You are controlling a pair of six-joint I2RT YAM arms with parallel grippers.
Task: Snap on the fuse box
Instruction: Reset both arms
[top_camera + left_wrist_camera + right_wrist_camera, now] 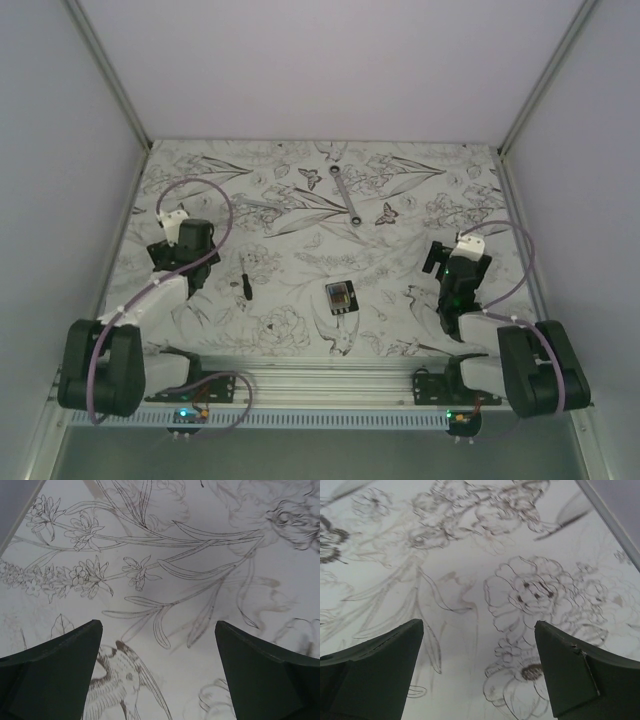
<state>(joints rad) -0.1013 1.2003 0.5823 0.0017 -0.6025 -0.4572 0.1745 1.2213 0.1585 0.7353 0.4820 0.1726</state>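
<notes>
We've got the fuse box [340, 298] sitting flat on the bench [300, 240], roughly in the middle and a bit toward the near edge. It's between the two arms and well apart from both. From the top camera its pale top face points up inside a black frame, with a tiny orange bit showing through.

The left end effector [158, 625] has its jaws spread wide and isn't gripping anything. On its wrist camera we just see the bench's printed flowers and a bird between the dark fingers [55, 670]. It's the same on the right: the right end effector [479, 624] is wide open over a big printed bloom, close to the bench's right edge.

A slim black-handled screwdriver [243, 285] lies left of the fuse box, between it and the left arm and touching neither. Farther back, a small metal wrench [347, 200] lies at an angle, well apart from everything else.
</notes>
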